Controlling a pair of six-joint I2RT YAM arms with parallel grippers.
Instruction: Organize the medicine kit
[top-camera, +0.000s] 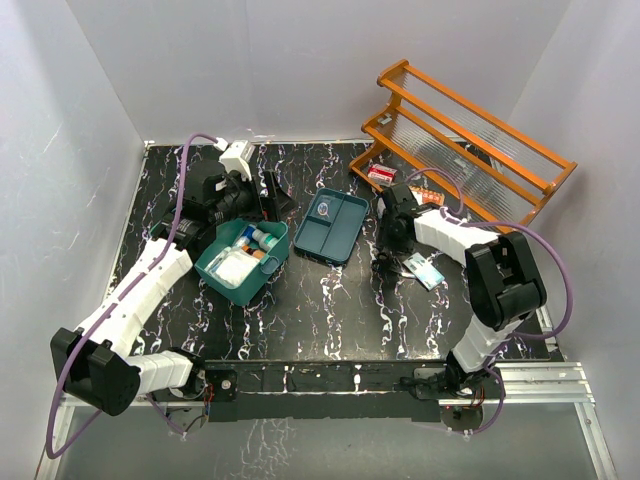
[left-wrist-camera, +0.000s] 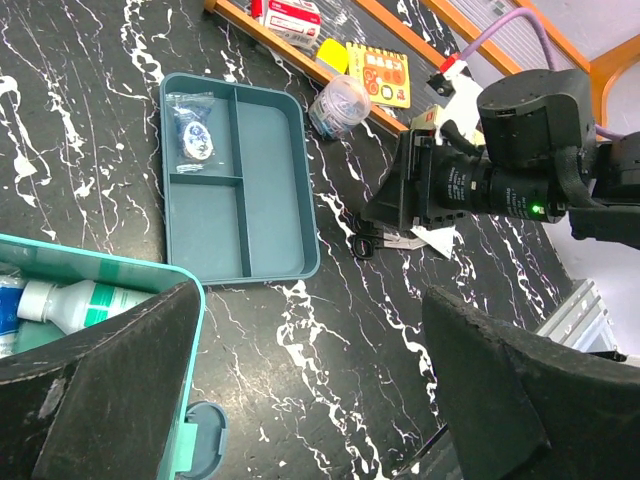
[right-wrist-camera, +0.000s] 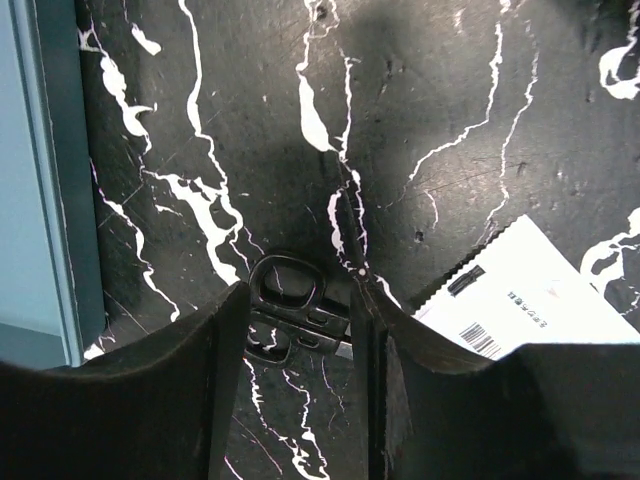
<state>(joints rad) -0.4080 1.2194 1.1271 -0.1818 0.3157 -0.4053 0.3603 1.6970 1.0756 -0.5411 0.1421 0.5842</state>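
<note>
**Step in hand (my judgement):** picking up the scissors (right-wrist-camera: 285, 300) so they can go into the medicine kit (top-camera: 268, 275).

**Right gripper (right-wrist-camera: 300, 290):** it is down at the surface (top-camera: 330, 320), right of centre. Its jaws are part-open and straddle the black handle loops, with a finger close on each side. The wrist view does not show whether the pads press on the loops, so treat the hold as unconfirmed.

**How to do it well:**
- Close squarely across the loops, not the blades.
- The scissors lie flat and thin, so keep the tips low against the surface and close gently before you lift. Otherwise they will likely pivot or skate.
- Mind the white barcoded packet (right-wrist-camera: 530, 290) just beside the right finger, and do not trap its edge.

**Left gripper (left-wrist-camera: 312, 300):** jaws wide apart, holding nothing.

**Location of the kit:** it stands open with bottles inside, in the left half of the surface, about midway between the far and near edges. One left finger hangs above its latch-side wall. The kit is well apart from the right jaws, and the dark divided tray (left-wrist-camera: 270, 180) lies between them.
</note>
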